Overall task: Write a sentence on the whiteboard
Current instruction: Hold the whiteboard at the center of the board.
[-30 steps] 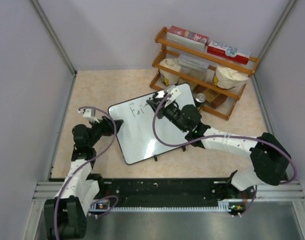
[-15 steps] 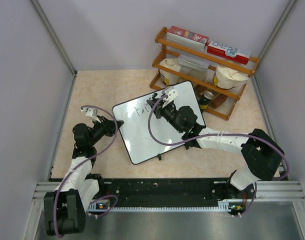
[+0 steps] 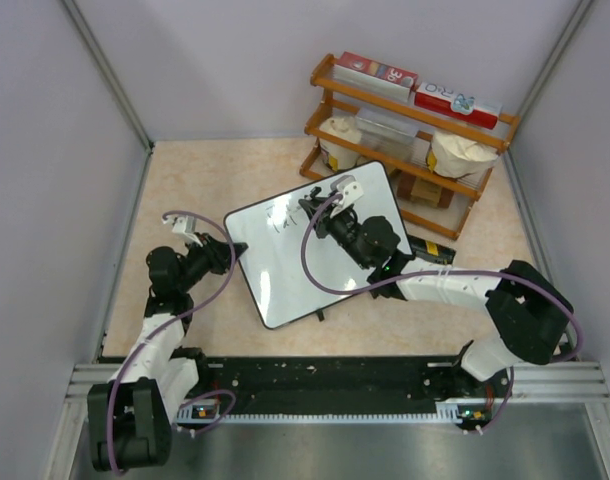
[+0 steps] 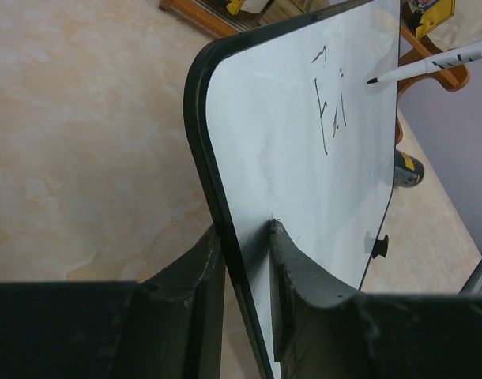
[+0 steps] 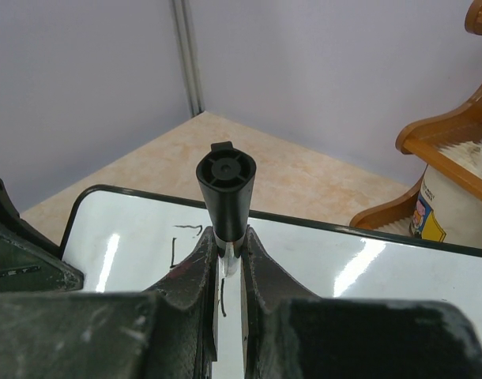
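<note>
The beige marbled counter (image 3: pixel 205 180) carries the whiteboard (image 3: pixel 285 285), whose left rim sits between the left jaws. Beyond the right jaws stands a wooden rack (image 3: pixel 323 75). A small dark-and-yellow object (image 3: pixel 430 250) lies off to their right.

Open bench (image 3: pixel 210 175) lies beyond the far-left side of the whiteboard (image 3: pixel 285 285) and in the strip between it and the arm bases (image 3: pixel 190 375), while at far right the wooden rack (image 3: pixel 383 152) crowds the board's corner and the right arm (image 3: pixel 455 285), stretched across the bench, bars the near-right side.
</note>
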Available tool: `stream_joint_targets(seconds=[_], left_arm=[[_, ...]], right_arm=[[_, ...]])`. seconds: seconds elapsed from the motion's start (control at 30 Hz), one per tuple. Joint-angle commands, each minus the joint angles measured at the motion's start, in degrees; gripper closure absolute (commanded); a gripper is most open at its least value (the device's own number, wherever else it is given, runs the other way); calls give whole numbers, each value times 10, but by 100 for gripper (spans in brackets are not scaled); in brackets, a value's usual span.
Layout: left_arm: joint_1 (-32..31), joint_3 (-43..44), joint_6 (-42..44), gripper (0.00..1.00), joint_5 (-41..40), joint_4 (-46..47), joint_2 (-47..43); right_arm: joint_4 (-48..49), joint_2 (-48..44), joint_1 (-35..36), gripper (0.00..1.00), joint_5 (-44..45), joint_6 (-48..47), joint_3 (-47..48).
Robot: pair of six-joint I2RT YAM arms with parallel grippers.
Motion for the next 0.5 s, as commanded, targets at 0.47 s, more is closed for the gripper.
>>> stream_joint_targets(seconds=[0.47], left_arm=[[0, -7, 70, 100, -41, -11, -6]], right_arm=[[20, 13, -15, 100, -2, 22, 7]])
